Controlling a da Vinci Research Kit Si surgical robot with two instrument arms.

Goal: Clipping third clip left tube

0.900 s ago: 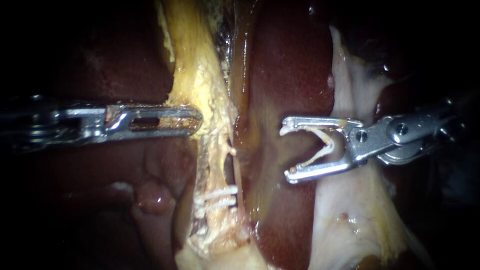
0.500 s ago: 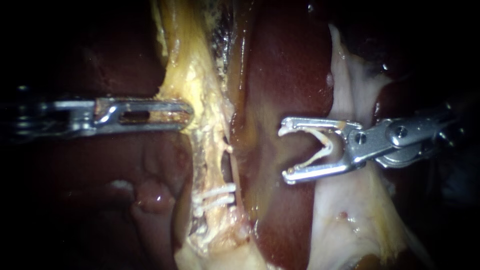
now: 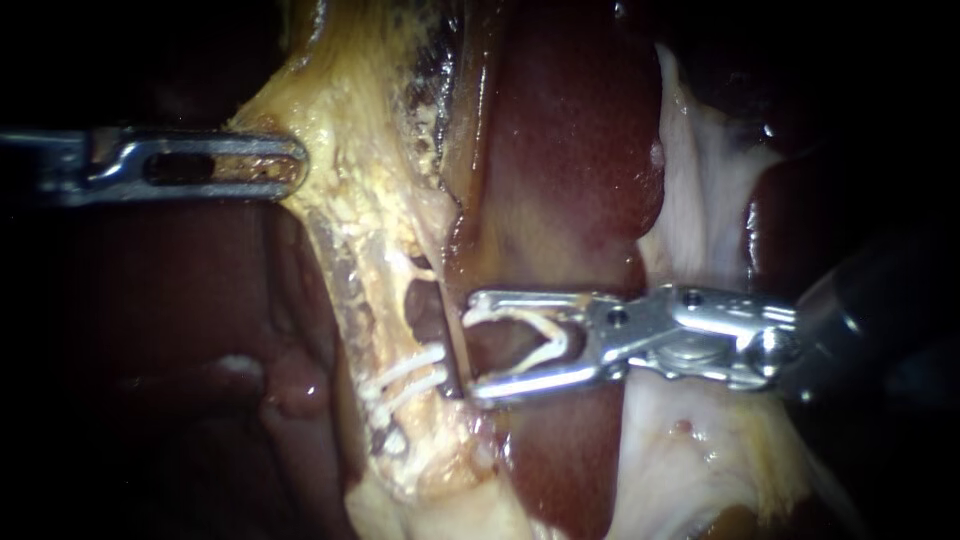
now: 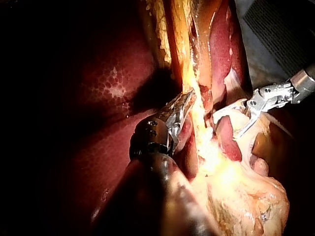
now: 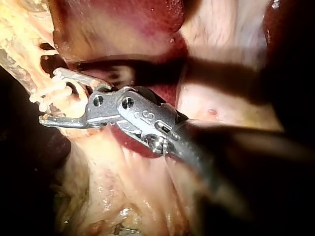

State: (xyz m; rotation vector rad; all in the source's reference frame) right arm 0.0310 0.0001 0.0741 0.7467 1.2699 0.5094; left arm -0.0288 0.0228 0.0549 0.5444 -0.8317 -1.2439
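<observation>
Left instrument (image 3: 295, 165) jaws clench yellow tissue (image 3: 345, 215), apparently to hold the tube (image 3: 450, 325) taut. Right instrument (image 3: 472, 345) jaws, spread, cradle an unclosed clip (image 3: 545, 340) beside it, above two placed clips (image 3: 405, 378).

The left instrument (image 4: 183, 103) rises from the near edge on a dark shaft, and its two slim metal jaws lie pressed together on a yellow band of tissue (image 4: 193, 73) that runs on ahead of them. On one side of the jaws the dark red liver (image 4: 98, 98) fills the scene. On the other side, across the band, the right instrument (image 4: 230, 124) reaches in with its jaws spread wide, a pale clip (image 4: 231, 107) held between them, its tips close to the band. Lumpy yellow fat (image 4: 241, 191) lies under the right instrument.
</observation>
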